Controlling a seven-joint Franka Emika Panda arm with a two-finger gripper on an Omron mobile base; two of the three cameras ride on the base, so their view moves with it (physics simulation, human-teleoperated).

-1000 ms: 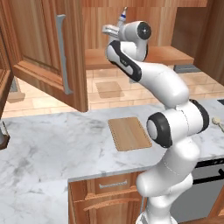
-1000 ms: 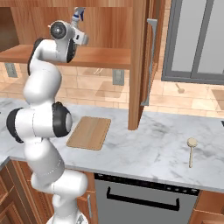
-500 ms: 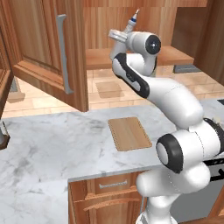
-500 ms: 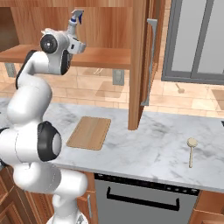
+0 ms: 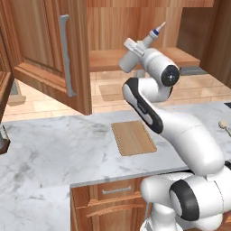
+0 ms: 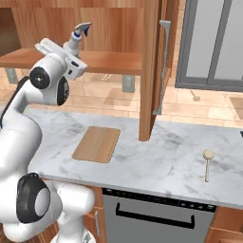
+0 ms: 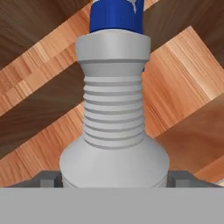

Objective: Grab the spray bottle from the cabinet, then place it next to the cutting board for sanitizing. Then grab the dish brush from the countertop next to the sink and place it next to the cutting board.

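Note:
The grey spray bottle (image 5: 155, 32) with its blue band and white nozzle is tilted in the air in front of the cabinet shelf (image 5: 108, 58). My gripper (image 5: 145, 44) is shut on its body. In the hand view the ribbed neck of the bottle (image 7: 113, 122) rises between my fingertips (image 7: 46, 179). From the right base view, the bottle (image 6: 78, 35) leans out of the gripper (image 6: 70, 47) above the shelf (image 6: 109, 61). The cutting board (image 5: 134, 137) (image 6: 97, 144) lies on the marble countertop (image 5: 54, 153) below. The dish brush (image 6: 208, 161) (image 5: 224, 126) lies far to the right. The sink is out of view.
The open cabinet door (image 5: 49, 49) with its grey bar handle hangs to the left of the hand, and another door is seen edge-on in the right base view. An oven front (image 6: 156, 213) sits under the countertop (image 6: 161, 156).
The hand has swung out from the shelf toward the right of the left base view, carrying the spray bottle, which now leans more. The arm's elbow has dropped and stretched.

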